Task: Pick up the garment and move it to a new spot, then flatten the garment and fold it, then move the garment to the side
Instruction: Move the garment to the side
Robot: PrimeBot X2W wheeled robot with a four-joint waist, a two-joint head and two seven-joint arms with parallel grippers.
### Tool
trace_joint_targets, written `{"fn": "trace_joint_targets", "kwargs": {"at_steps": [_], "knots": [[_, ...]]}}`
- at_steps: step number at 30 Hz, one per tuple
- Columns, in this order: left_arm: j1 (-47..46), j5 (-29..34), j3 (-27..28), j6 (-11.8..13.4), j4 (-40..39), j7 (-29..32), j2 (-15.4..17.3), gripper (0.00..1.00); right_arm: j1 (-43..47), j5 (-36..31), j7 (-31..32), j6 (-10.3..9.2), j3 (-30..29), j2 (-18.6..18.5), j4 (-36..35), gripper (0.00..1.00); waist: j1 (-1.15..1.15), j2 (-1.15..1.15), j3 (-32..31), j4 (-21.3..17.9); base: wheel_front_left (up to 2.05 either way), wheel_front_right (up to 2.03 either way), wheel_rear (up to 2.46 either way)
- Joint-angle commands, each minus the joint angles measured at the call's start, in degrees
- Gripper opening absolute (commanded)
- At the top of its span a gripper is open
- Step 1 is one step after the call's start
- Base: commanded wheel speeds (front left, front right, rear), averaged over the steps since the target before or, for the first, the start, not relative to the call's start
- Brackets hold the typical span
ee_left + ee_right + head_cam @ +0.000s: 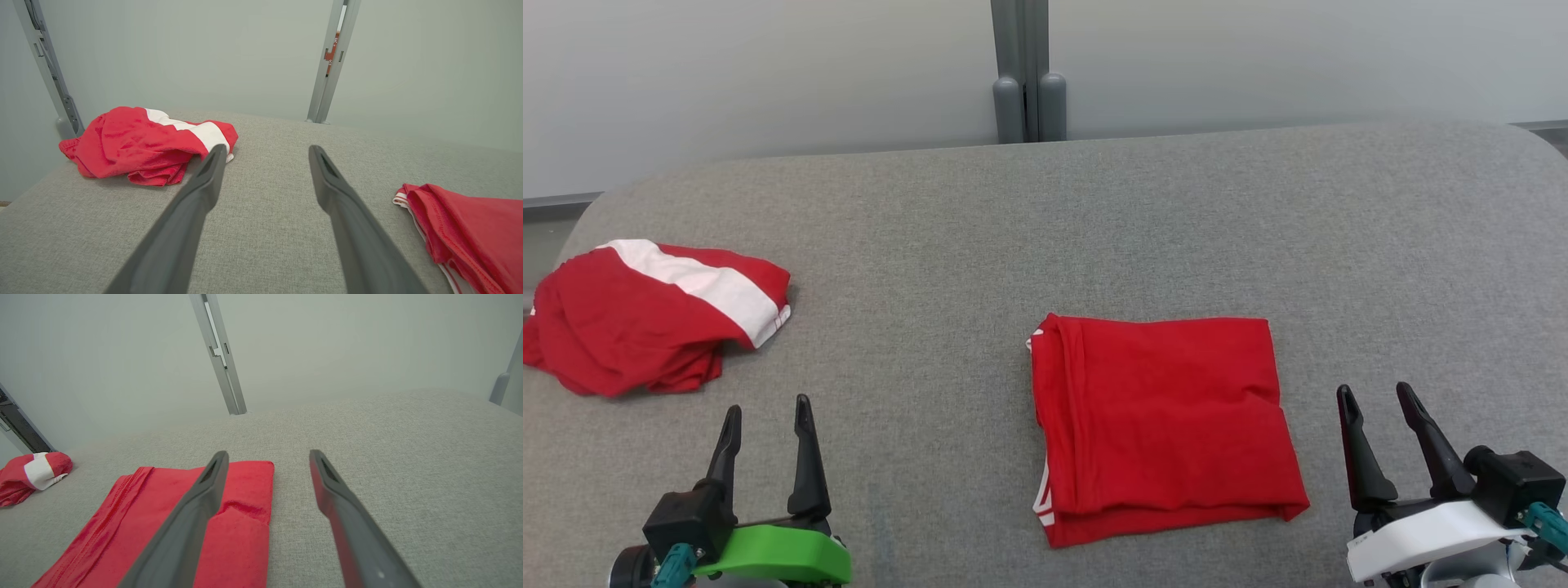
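Folded red garment (pixel 1164 429) lying flat on a grey padded surface (pixel 1094 220).
It sits right of centre, nearer the right gripper (pixel 1374 390); that and the left gripper (pixel 768 407) are spread wide, touching nothing; a crumpled red-and-white garment (pixel 645 314) lies far left.

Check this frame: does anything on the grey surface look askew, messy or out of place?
Only the red-and-white garment at the left edge: it lies in a crumpled heap, unfolded. The folded red garment lies flat and fairly square. Nothing looks spilled or damaged.
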Motion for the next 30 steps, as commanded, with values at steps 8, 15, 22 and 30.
{"fn": "trace_joint_targets", "kwargs": {"at_steps": [8,15,22,30], "knots": [[1.0,0.7,0.4,0.3,0.2,0.0,0.1,1.00,0.1,-0.7,-0.2,-0.06,0.0,0.0,0.5,1.00,0.00,0.00,0.0,-0.2,0.00,0.00,0.00],[0.7,0.9,0.5,0.1,0.4,0.0,0.1,1.00,0.0,-1.1,-0.2,-0.06,0.1,0.0,0.6,1.00,0.00,0.00,0.0,-0.2,0.00,0.00,0.00],[0.8,0.8,0.5,0.3,0.4,0.0,0.1,1.00,0.1,-1.3,-0.2,-0.06,0.2,0.0,0.8,1.00,0.00,0.00,-0.1,-0.1,0.00,0.00,0.00],[1.0,0.8,0.6,0.3,0.2,0.0,0.1,1.00,-0.2,-1.5,-0.2,-0.06,0.5,-0.1,1.0,1.00,0.00,0.00,0.0,-0.1,0.00,0.00,0.00]]}}
